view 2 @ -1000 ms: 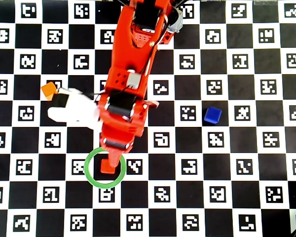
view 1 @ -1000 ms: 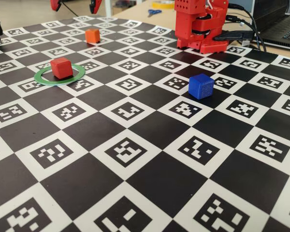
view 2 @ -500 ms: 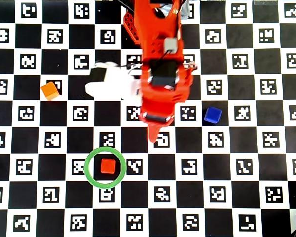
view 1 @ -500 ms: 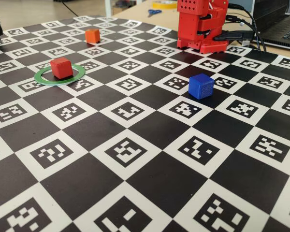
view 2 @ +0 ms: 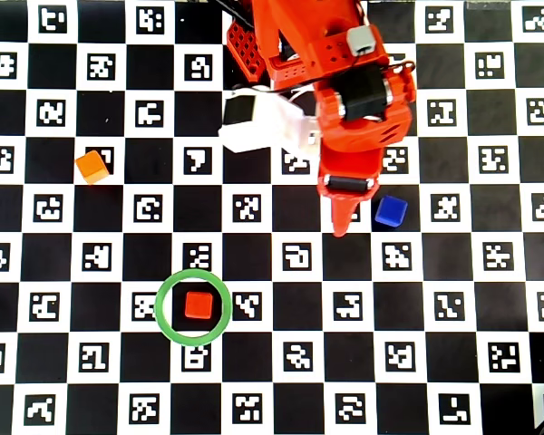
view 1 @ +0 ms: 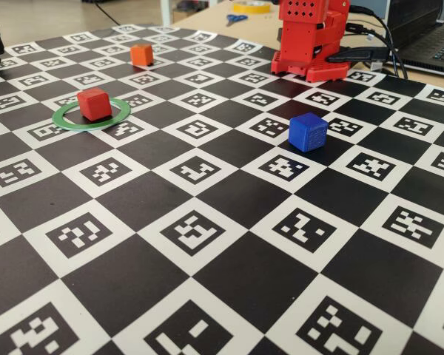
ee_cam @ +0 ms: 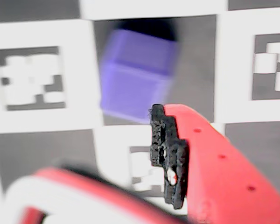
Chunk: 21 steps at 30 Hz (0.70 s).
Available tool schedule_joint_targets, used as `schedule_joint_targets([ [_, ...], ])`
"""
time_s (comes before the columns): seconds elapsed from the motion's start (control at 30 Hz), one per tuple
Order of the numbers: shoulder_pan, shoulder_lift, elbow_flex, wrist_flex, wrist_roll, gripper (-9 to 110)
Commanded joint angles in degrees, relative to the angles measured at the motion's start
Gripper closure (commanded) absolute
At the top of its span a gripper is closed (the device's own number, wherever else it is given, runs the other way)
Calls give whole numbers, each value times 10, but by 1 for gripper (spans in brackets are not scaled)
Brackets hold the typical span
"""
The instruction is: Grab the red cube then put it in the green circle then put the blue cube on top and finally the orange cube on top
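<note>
The red cube [view 2: 198, 304] sits inside the green circle [view 2: 164, 323] in the overhead view, a little above the ring's centre, with the ring's band clear all around it. The fixed view shows the same: the cube [view 1: 94, 103] rests flat on the checkered marker board [view 1: 207, 185] that covers the surface, within the ring [view 1: 118, 118].

The blue cube [view 2: 391, 211] stands alone on the board, well to the right of the ring in the overhead view, on a black square. In the fixed view it [view 1: 308, 132] sits upright with nothing touching it. The orange cube [view 2: 92, 167] lies at the left side of the overhead view, well apart from the other two; in the fixed view it [view 1: 141, 54] is near the far edge of the board.

The red arm [view 2: 344, 82] reaches down from the top of the overhead view, and its gripper [view 2: 343, 217] ends just left of the blue cube, not touching it. In the wrist view the blue cube [ee_cam: 135, 77] appears blurred above one red finger with a black pad [ee_cam: 170, 158]. The fingers hold nothing; whether they are apart or together cannot be told, since the overhead view shows only one tapered tip.

Blue-handled scissors [view 1: 236, 18] lie on the wooden surface beyond the board.
</note>
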Motion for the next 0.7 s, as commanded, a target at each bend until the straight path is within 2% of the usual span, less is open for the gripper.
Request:
schedule_joint_targets([
  [0.0, -32, 42, 25, -37, 44, 64],
  [0.43, -113, 6, 108, -149, 105, 63],
  [0.67, -119, -39, 121, -204, 120, 63],
])
